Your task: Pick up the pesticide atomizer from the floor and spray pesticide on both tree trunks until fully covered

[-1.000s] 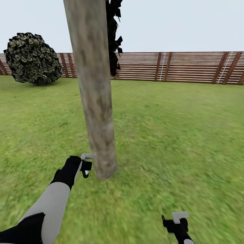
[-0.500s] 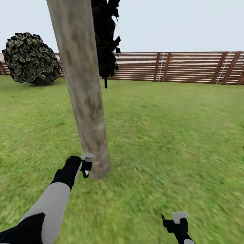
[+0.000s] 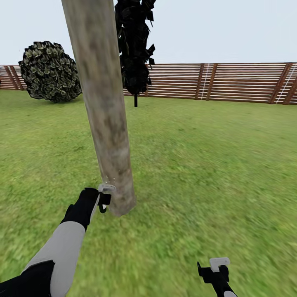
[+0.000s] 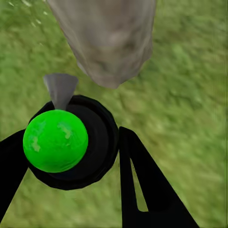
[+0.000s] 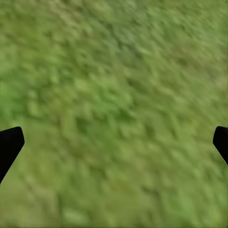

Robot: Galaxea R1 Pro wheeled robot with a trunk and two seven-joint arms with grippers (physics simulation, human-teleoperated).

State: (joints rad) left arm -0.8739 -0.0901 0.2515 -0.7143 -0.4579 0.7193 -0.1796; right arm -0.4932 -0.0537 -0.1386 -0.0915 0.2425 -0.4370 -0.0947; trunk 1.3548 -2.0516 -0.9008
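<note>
Lawn [image 3: 214,165] of green grass across the whole garden, closed at the far side by a brown slatted fence [image 3: 231,82]. Tree trunk [image 3: 105,107], thick and mottled grey-beige, rising from the grass just ahead and leaning slightly left toward the top. Behind it, a black-leaved tree [image 3: 134,45] on a thin dark stem, and a rounded scaly shrub [image 3: 50,71] near the fence at far left.

Left end effector [image 3: 104,197] held low beside the trunk's base, closed around the pesticide atomizer [image 4: 71,142]: a dark round body with a bright green cap [image 4: 55,140], black fingers [image 4: 137,185] pressing either side. Grey nozzle [image 4: 61,89] aimed at the bark just in front, long axis running from the cap toward the trunk. Faint pale specks on the bark just above the nozzle.

Right end effector [image 3: 214,270] low over bare grass, well apart from the trunk, fingers spread wide with nothing between them.
</note>
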